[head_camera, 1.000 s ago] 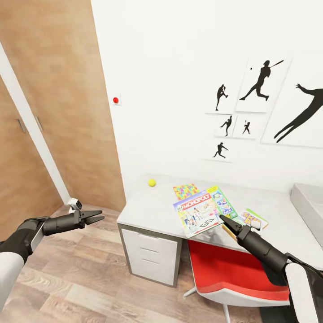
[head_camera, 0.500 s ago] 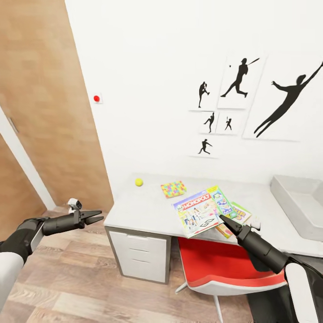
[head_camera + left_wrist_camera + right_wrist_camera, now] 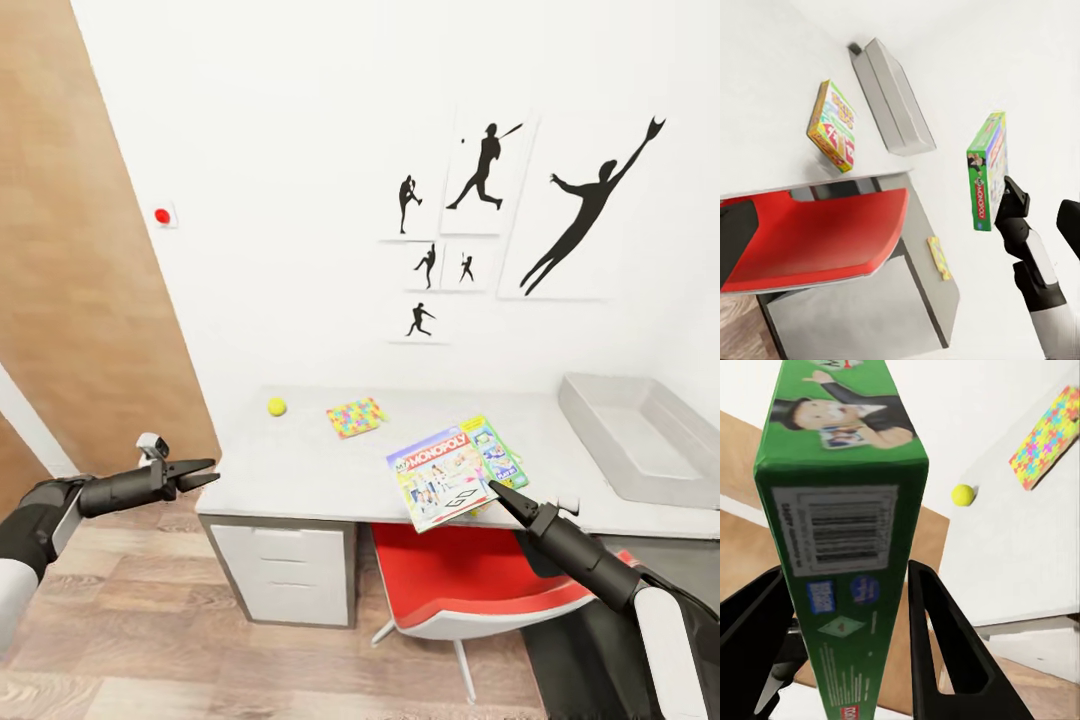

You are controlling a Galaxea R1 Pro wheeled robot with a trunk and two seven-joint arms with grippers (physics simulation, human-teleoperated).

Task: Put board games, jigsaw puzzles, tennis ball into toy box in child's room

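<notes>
My right gripper (image 3: 497, 490) is shut on the green-edged MONOPOLY board game (image 3: 442, 478), holding it tilted above the table's front edge (image 3: 300, 470). In the right wrist view the box (image 3: 840, 510) sits between both fingers. The tennis ball (image 3: 277, 406) and a jigsaw puzzle (image 3: 357, 416) lie at the table's back left. The grey toy box (image 3: 640, 435) stands at the right end. Another colourful board game (image 3: 832, 127) lies flat on the table near the toy box (image 3: 892, 97). My left gripper (image 3: 208, 470) hangs open and empty, left of the table.
A red-and-white swivel chair (image 3: 480, 585) is tucked under the table below the held box. Grey drawers (image 3: 285, 575) sit under the table's left end. A wooden door panel (image 3: 90, 280) stands at the left, and a red button (image 3: 161, 215) is on the wall.
The view has swung to the right, so the table shifted left and the whole toy box came into sight. The right gripper still holds the MONOPOLY box the same way.
</notes>
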